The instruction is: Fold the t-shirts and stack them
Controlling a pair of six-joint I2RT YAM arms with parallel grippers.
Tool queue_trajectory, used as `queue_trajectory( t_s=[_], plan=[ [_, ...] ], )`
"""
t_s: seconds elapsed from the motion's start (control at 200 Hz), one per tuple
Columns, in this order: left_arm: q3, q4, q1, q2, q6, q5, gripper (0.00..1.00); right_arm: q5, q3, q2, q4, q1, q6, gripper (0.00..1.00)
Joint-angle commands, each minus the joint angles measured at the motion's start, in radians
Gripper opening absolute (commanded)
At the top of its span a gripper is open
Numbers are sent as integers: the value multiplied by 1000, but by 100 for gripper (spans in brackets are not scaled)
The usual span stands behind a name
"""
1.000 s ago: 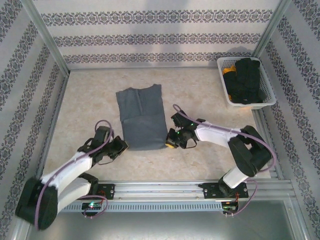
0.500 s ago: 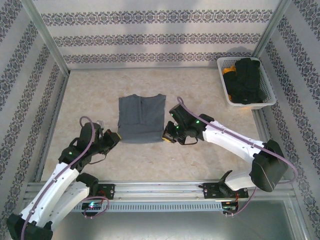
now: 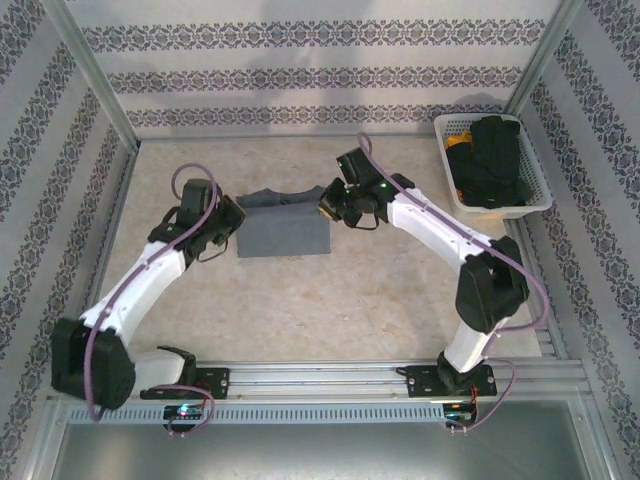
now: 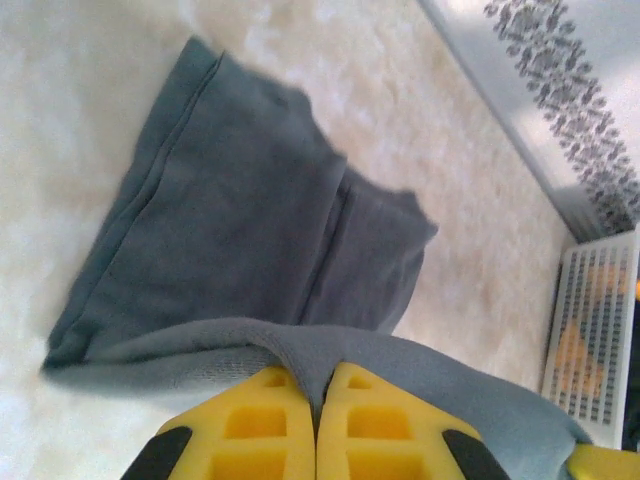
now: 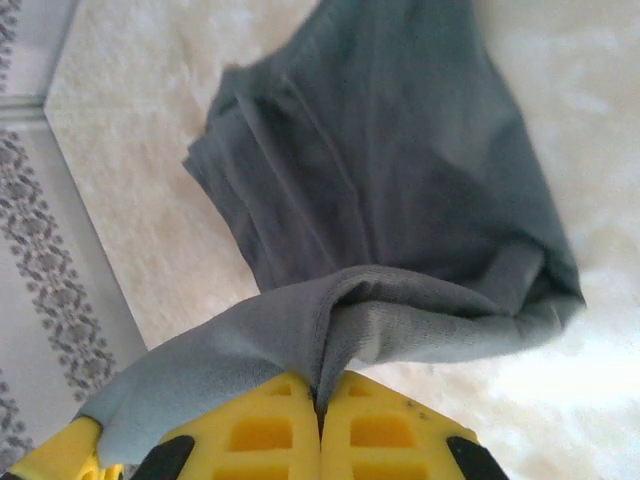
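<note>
Left pincer [image 3: 232, 214] and right pincer [image 3: 326, 206], each clamped on a t-shirt [image 3: 285, 235] corner well left of the basket [image 3: 497, 208], have carried the near hem far-side, halving the garment and nearly finishing this fold.

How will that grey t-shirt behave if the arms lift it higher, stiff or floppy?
Likely floppy: the t-shirt sags between the left pincer and right pincer and drapes over itself. Probably light, since two small pinches hold its raised edge. Slipping seems unlikely, as cloth is wedged between the shut yellow fingers.
</note>
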Motion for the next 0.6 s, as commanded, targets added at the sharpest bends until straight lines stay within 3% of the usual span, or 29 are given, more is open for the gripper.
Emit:
queue_trajectory(
  t_s=[0.0,0.2,0.34,0.465,0.595],
  plan=[
    [57,170,51,124,57,16,0,10,82,101,78,-39,11,0],
    [128,391,135,405,65,75,0,-28,253,347,201,-90,-33,0],
    [231,479,161,568,63,149,3,-32,384,488,191,-114,-54,0],
    [318,459,169,658,91,197,24,-17,400,533,200,-139,-52,23],
    [269,453,186,603,98,185,54,-30,398,511,231,-165,-91,51]
  ],
)
